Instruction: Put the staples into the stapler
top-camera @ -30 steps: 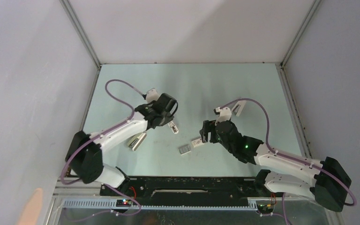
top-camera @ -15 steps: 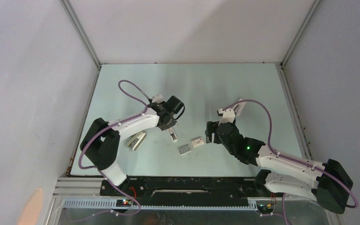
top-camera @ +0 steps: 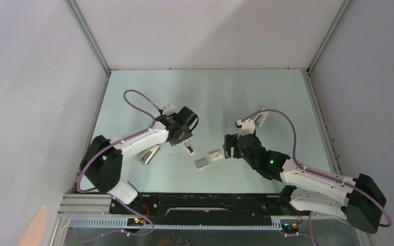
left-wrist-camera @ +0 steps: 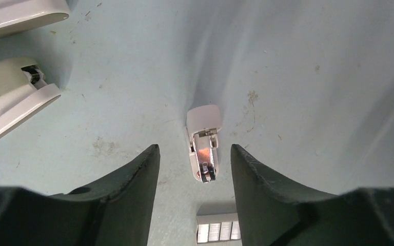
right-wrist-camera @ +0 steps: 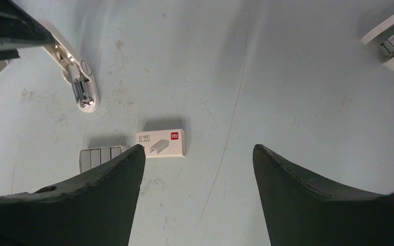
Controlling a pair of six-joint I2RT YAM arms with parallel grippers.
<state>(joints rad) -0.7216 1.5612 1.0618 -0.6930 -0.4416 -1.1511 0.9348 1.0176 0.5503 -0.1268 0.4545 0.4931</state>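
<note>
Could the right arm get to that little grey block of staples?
Probably yes. The right gripper is open close by, and the staples lie uncovered on the table. Only the small white box lies between them, so it might get nudged.

A white staple box [right-wrist-camera: 161, 143] with a red logo lies flat on the pale green table [top-camera: 225, 92]. 1 white stapler [top-camera: 150, 153] lies at its 9 o'clock, another stapler [top-camera: 259, 118] at 2 o'clock.

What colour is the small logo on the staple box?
Red, at one corner of the white staple box; clearest in the right wrist view.
</note>
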